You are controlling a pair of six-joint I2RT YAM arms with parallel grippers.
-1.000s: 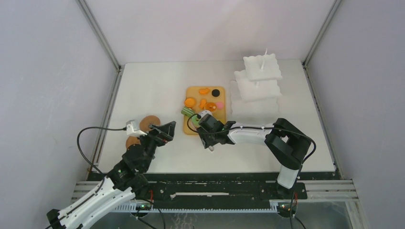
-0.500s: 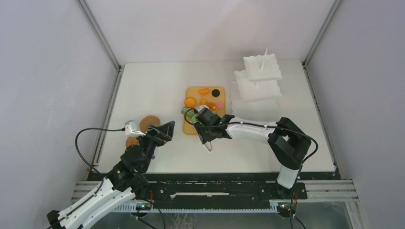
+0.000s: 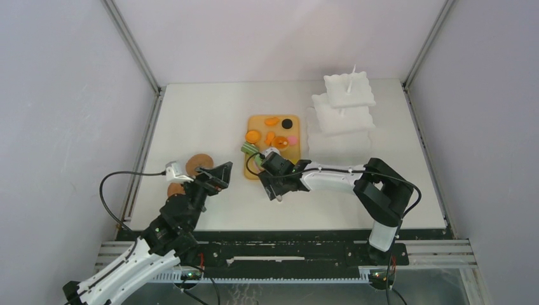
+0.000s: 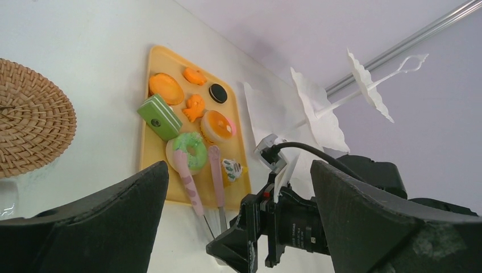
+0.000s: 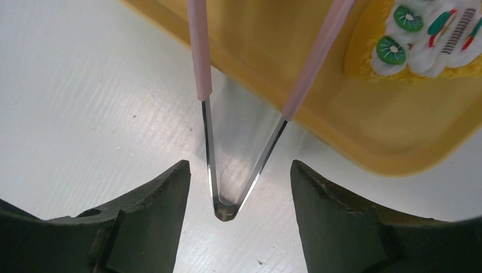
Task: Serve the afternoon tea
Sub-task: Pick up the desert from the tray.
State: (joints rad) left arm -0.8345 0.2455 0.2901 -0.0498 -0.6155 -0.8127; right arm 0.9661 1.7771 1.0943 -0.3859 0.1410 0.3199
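Arms stand at the near edge of the table [image 3: 210,121]. The left arm runs diagonally forward and to the right. Its left tool [image 3: 216,171] hovers low with fingers spread wide, nothing between them, just beside a round cork coaster [image 4: 28,131].

The right arm is folded at the elbow, with its forearm laid leftward across the table toward the near end of the yellow board [image 4: 149,153]. The right tool [image 5: 239,170] is open. Its fingers flank the metal bend of the pink tongs [image 5: 207,136] with a gap on each side.

The tongs lie with the bend on the table and the pink arms reaching over the board rim. On the board sit a green donut [image 4: 190,151], an orange tart [image 4: 166,88], a black round [image 4: 217,92] and a cream-topped yellow wedge [image 5: 432,34]. A white tiered stand [image 3: 346,108] stands at the far right.
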